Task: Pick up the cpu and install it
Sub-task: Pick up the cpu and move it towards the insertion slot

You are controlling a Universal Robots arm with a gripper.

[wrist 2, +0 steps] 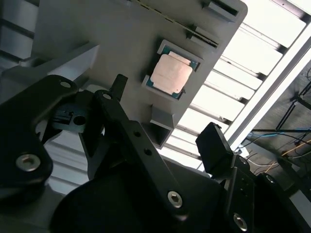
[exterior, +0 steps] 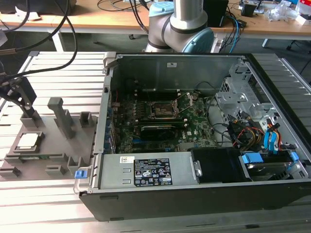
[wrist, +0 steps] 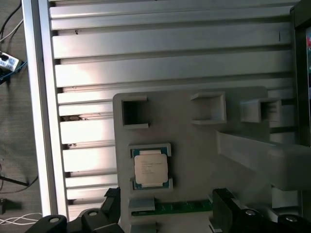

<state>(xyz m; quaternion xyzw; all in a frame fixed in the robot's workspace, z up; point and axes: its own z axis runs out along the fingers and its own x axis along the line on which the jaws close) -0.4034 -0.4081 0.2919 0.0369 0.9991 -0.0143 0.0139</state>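
Near the spread end effector point(wrist 2: 165, 106), untouched, lies the cpu point(wrist 2: 171, 73).

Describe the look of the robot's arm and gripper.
The arm is a silver-grey metal tube with rounded grey joints and a pale blue cap. The gripper is matte black: flat linkage bars pinned with silver screws, ending in blocky fingers. Black cables loop near it in the exterior view.
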